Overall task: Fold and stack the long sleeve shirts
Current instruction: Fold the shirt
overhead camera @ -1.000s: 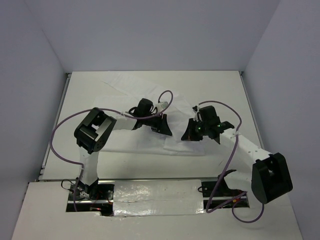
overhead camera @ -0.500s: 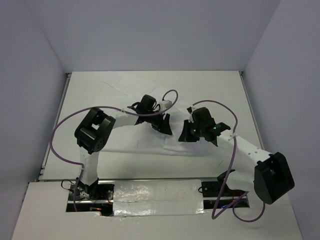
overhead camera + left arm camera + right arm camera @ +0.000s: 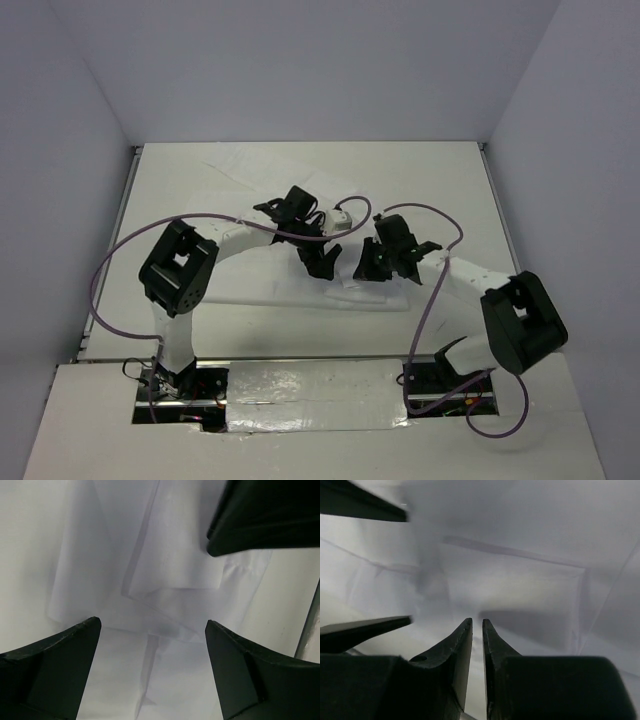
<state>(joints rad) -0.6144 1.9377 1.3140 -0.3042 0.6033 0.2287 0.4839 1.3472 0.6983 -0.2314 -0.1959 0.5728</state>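
Near side: a plain white, wrinkled, soft-cloth long-sleeved shirt (image 3: 340, 292) lies flat on the smooth white bench (image 3: 450, 190). Its near folded edge runs crosswise, just nearer than both grippers.

Left gripper (image 3: 322, 262): over the shirt's near-middle, pointing down at it. Released, with the fingers spread wide and nothing between them. In the left wrist view the gripper (image 3: 151, 625) hangs above layered cloth (image 3: 175, 575). A folded panel with straight edges and a loose corner sits under the gap. Cannot tell whether the tips touch the cloth.

Right gripper (image 3: 368, 265): just beside the left one, over the same patch of shirt, tips turned toward it. In the right wrist view its fingers (image 3: 462, 645) are parted by only a narrow slit, with no cloth pinched in it. The shirt (image 3: 520, 595) spreads under and beyond the tips as a creased rectangular fold.

Far side: from the grippers the shirt runs on diagonally to the far left. A thin purple cable (image 3: 120, 250) loops off the left arm, to the left of the shirt.
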